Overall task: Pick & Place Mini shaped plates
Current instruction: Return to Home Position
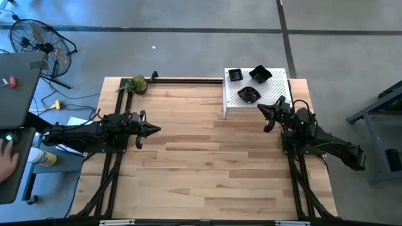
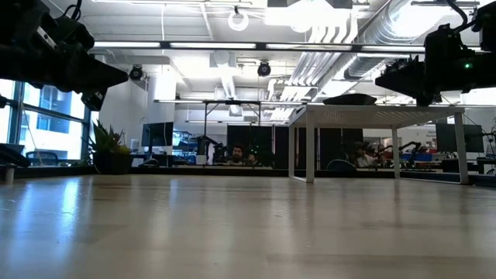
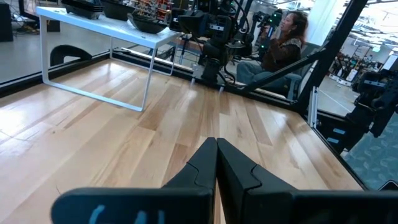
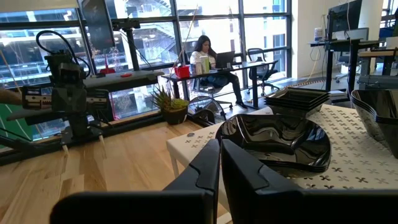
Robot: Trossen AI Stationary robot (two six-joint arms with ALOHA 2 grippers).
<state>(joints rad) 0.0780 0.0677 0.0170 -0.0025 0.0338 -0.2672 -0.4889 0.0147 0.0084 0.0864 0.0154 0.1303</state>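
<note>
Three stacks of glossy black mini plates sit on a white perforated stand (image 1: pixel 276 88) at the table's far right: a square stack (image 1: pixel 235 75), another stack (image 1: pixel 260 74), and a wavy-edged stack (image 1: pixel 249 95). In the right wrist view the wavy plates (image 4: pixel 273 140) lie just ahead, with the square stack (image 4: pixel 298 98) behind them. My right gripper (image 1: pixel 260 107) (image 4: pixel 219 158) is shut and hovers just off the stand's near edge, level with its top, pointing at the wavy stack. My left gripper (image 1: pixel 157 130) (image 3: pixel 216 155) is shut and waits above the table's left side.
A green potted plant (image 1: pixel 135 85) rests at the far left corner by a black rail. The stand stands on thin white legs (image 2: pixel 310 147), with open space beneath it. Bare wood spans the middle and near side. A person's hand (image 1: pixel 6 160) is beyond the left edge.
</note>
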